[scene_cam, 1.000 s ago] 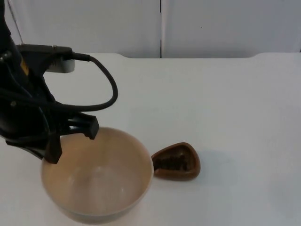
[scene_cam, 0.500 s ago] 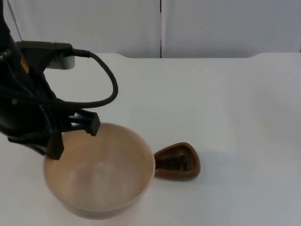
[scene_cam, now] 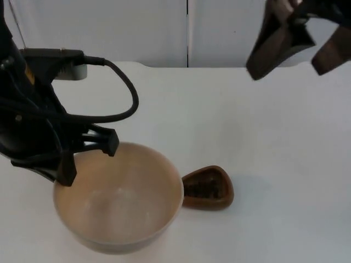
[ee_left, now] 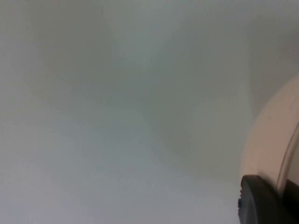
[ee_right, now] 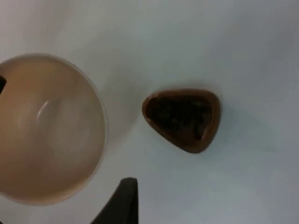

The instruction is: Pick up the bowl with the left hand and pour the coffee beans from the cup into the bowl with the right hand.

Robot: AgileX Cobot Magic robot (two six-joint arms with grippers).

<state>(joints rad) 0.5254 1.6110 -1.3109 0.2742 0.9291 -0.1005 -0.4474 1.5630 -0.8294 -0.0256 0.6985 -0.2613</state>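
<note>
Nearest to me, the bowl sits at the front-left of the white surface, a wide beige one with nothing inside it that I can see. My left end effector is on its far-left rim — one finger inside the wall, one outside, pinching the rim between them. In the left wrist view a black fingertip stands right against the bowl's pale wall. Whether the bowl is lifted off the surface or resting on it, I cannot tell. Just beside the bowl on its right is the cup, a small brown one with a rounded three-cornered outline, upright, with dark coffee beans in it; from above its rim looks close to touching the bowl, though I cannot say if it does. The right wrist view looks down on both, the cup apart from the bowl there. Farther back, my right end effector hangs high over the far-right part of the surface in front of the grey partition wall — fingers spread wide, holding nothing, well away from the cup.
</note>
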